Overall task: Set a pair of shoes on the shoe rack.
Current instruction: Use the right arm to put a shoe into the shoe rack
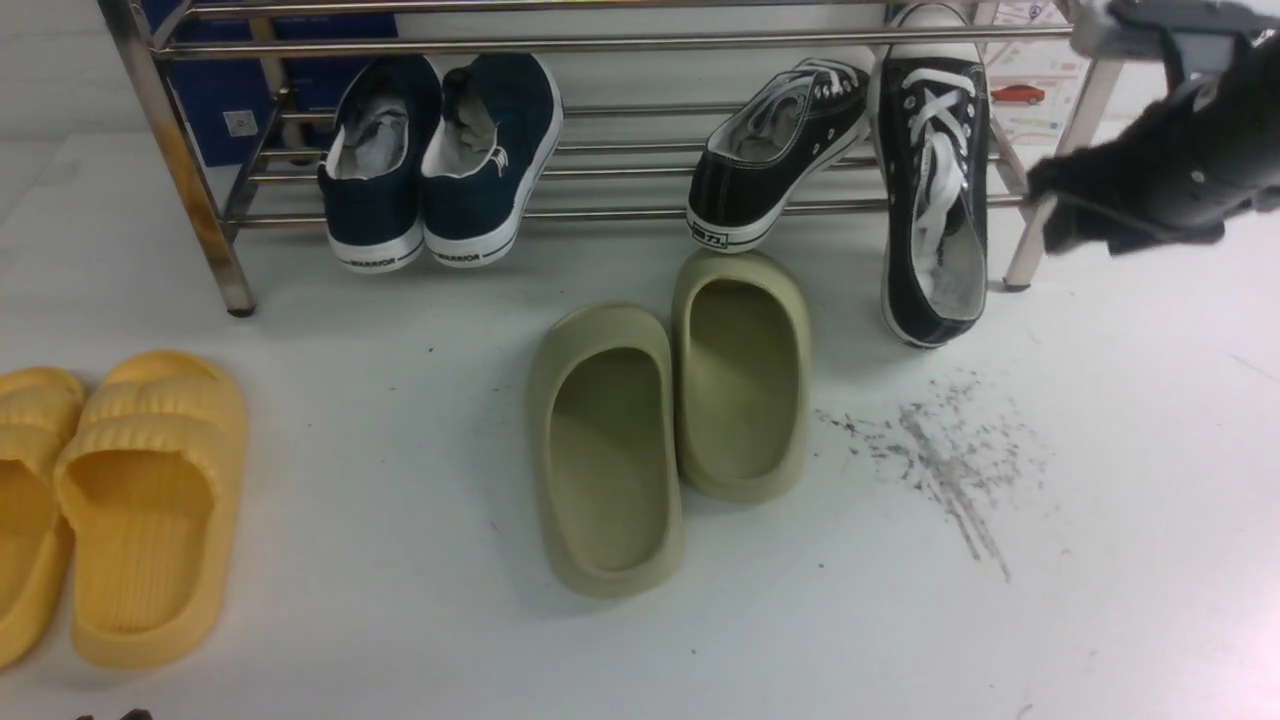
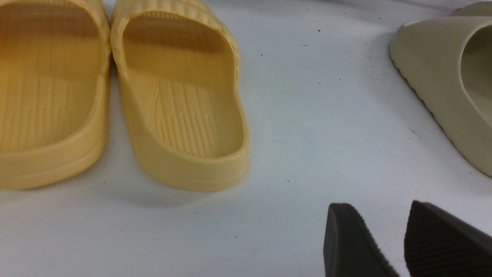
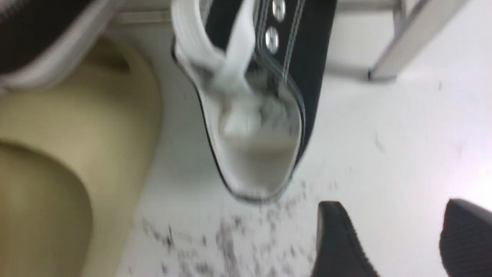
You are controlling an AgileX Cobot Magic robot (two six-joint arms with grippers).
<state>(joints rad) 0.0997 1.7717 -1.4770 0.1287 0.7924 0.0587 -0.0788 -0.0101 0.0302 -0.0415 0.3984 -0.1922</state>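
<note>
One black sneaker (image 1: 775,150) is lying tilted on the lower shelf of the shoe rack (image 1: 600,45), its heel hanging over the front rod just above an olive slipper (image 1: 740,380). The other black sneaker (image 1: 935,190) is standing almost on end, toe leaning against the rack's upper rods and heel resting on the counter (image 1: 400,450) in front of the rack. The right arm (image 1: 1150,190) is moving quickly in toward it from the side, its jaws standing wide and holding nothing. The left jaws are likewise gaping empty over the counter near the yellow slippers (image 2: 180,104). The risk is sitting with the propped sneaker. It is balancing on its heel, so a brush from the arm or a shake of the rack is likely to send it sliding or toppling onto the counter. The first sneaker's overhanging heel is also inviting a slip off the rods.
</note>
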